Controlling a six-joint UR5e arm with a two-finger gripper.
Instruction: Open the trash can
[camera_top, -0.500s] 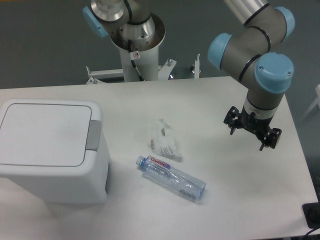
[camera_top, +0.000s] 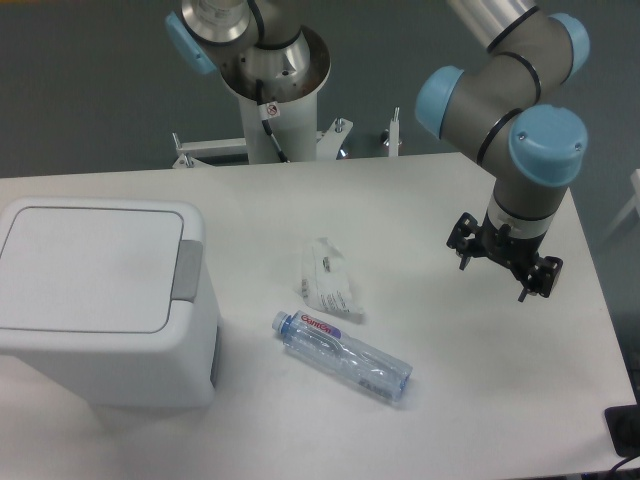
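White trash can (camera_top: 100, 300) sits on the left of the table (camera_top: 420, 200), lid flat and shut, grey tab (camera_top: 187, 270) on its right edge. Next comes a crumpled packet (camera_top: 328, 281), then an empty bottle (camera_top: 341, 356) lying flat. Far right, the gripper (camera_top: 503, 268) hangs above the table with jaws spread, holding nothing, well apart from the can.

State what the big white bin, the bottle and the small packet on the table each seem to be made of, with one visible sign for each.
Large white boxy bin: likely matte moulded plastic, given its rounded corners and grey push tab.
Clear bottle: thin glossy plastic; see-through, with highlights.
Small white packet: probably plastic film or paper; crinkled, printed.
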